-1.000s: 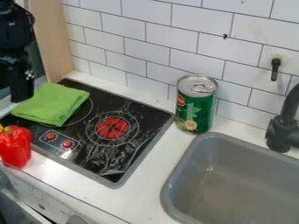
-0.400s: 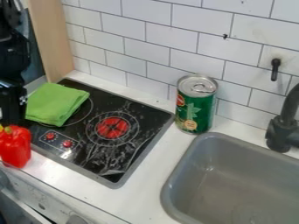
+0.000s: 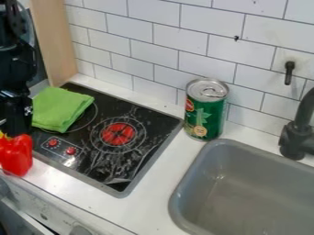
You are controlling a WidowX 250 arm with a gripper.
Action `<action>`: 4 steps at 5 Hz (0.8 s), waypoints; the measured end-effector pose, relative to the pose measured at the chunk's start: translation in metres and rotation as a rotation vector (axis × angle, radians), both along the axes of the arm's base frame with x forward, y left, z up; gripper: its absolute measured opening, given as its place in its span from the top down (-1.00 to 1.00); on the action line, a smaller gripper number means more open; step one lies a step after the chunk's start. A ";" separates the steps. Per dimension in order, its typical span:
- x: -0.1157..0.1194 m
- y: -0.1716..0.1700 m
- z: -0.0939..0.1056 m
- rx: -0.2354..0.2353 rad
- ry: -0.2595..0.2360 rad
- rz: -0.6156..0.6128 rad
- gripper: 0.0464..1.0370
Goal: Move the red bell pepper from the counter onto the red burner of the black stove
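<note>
At the left edge the gripper (image 3: 14, 126) hangs low, just behind and above the red bell pepper (image 3: 16, 155), overlapping its top in the view; whether they touch I cannot tell. The pepper stands at the stove's front left corner. Right of the gripper, a folded green cloth (image 3: 60, 109) lies on the back left part of the black stove top (image 3: 138, 158). A green can (image 3: 206, 110) stands upright on the counter between stove and sink.
The grey sink (image 3: 182, 186) takes up the lower right, with a black faucet (image 3: 297, 137) at its back right. A white tiled wall (image 3: 153, 59) runs behind the counter, and a wooden panel (image 3: 54, 41) rises at the back left.
The gripper has come down from over the cloth's left side to the pepper, shifting slightly right in the last moment. Cloth, can and pepper have stayed put.
</note>
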State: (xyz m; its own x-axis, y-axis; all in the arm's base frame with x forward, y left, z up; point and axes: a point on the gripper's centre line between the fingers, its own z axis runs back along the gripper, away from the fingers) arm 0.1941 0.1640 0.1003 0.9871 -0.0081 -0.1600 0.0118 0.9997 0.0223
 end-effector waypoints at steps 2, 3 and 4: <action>0.000 0.004 -0.016 -0.003 0.041 0.019 -0.93; 0.000 0.005 -0.019 0.001 0.050 0.035 -0.85; -0.001 0.006 -0.019 0.008 0.056 0.037 -0.29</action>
State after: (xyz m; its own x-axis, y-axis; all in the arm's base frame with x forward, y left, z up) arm 0.1928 0.1696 0.0818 0.9763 0.0301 -0.2145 -0.0241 0.9992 0.0306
